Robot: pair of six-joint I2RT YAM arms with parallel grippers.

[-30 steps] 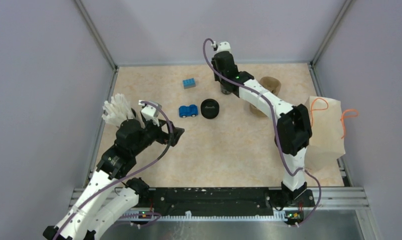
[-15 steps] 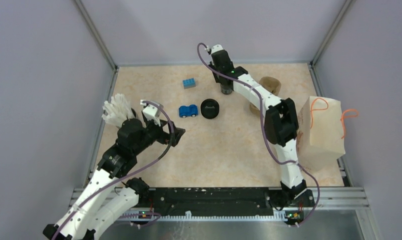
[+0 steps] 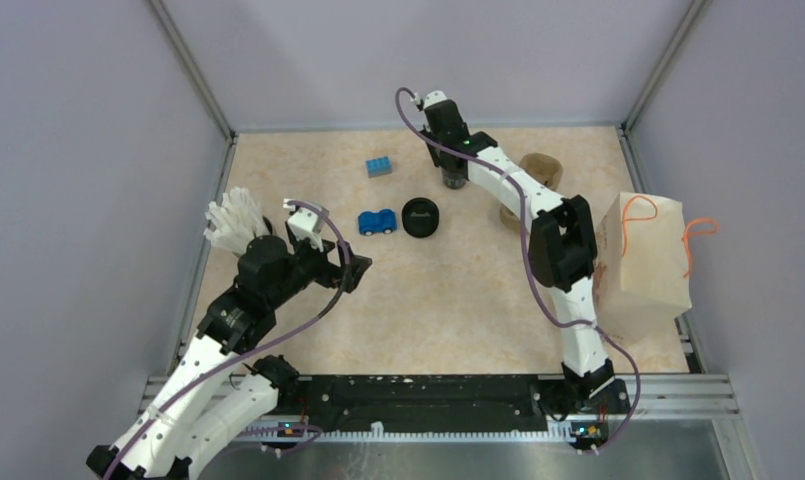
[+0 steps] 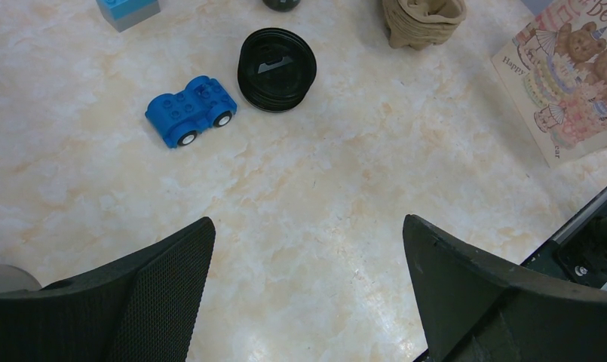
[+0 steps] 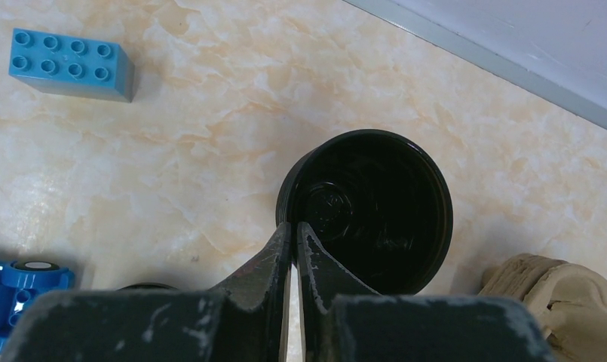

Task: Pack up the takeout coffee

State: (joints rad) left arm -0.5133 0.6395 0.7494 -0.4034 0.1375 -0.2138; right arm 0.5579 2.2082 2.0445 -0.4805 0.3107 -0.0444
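Observation:
The takeout coffee cup [image 5: 375,207] is small, black and open-topped, near the back middle of the table. My right gripper [image 5: 293,228] is shut on its near rim, one finger inside and one outside; in the top view the gripper [image 3: 453,180] covers most of the cup. The flat black lid [image 3: 420,217] lies apart in front of it, next to a blue toy car [image 3: 377,221]. The lid also shows in the left wrist view [image 4: 276,59]. My left gripper [image 4: 308,226] is open and empty, high over bare table at the left [image 3: 348,268].
A blue brick [image 3: 379,166] lies at the back left. A brown pulp carrier [image 3: 540,168] sits behind the right arm. A paper bag [image 3: 646,255] with orange handles stands at the right edge. A grey cup of white utensils [image 3: 233,218] stands by the left arm.
My right arm has come down a little with its elbow folding in, gripper now shut on the cup rim. The left arm has barely moved.

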